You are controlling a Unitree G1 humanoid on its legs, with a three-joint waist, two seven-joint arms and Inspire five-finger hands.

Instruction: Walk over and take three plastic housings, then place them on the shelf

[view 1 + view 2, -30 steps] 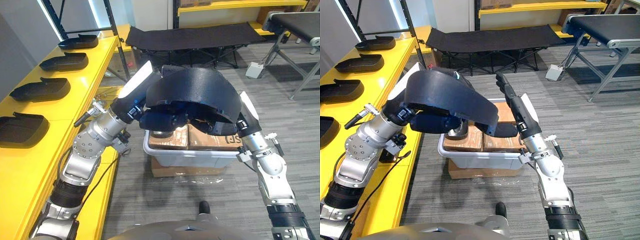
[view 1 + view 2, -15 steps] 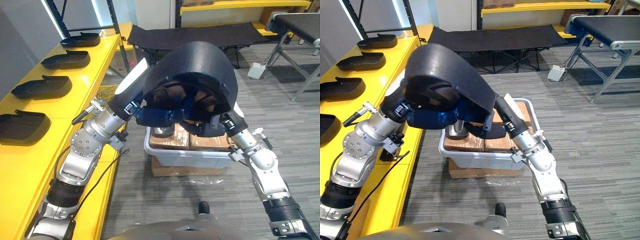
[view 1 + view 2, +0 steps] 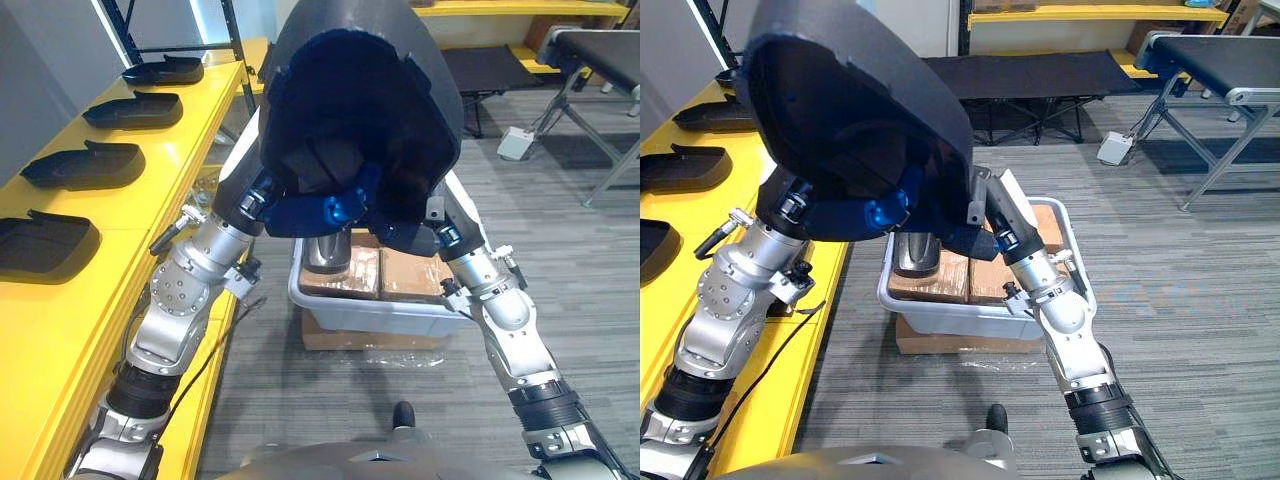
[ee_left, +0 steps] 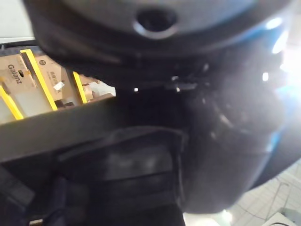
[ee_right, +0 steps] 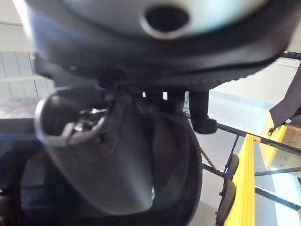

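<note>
A big black plastic housing (image 3: 360,90) is raised close before me, hollow side towards me. My left hand (image 3: 262,200) holds its lower left rim with curled fingers. My right hand (image 3: 990,215) grips the lower right rim, fingers curled into the shell. The yellow shelf (image 3: 150,160) on my left carries several more black housings (image 3: 85,165). Another dark housing (image 3: 915,255) stands in the grey bin (image 3: 380,310) on the floor below the hands.
Cardboard boxes (image 3: 400,275) fill the grey bin, which rests on a flat box. A black folding cot (image 3: 1060,75) stands behind it, and a metal-legged table (image 3: 1220,50) is at the far right. Grey carpet lies open to the right.
The housing has tipped upward and risen towards the camera. My right hand went from straight fingers beside it to fingers curled on its rim. My left hand kept its hold.
</note>
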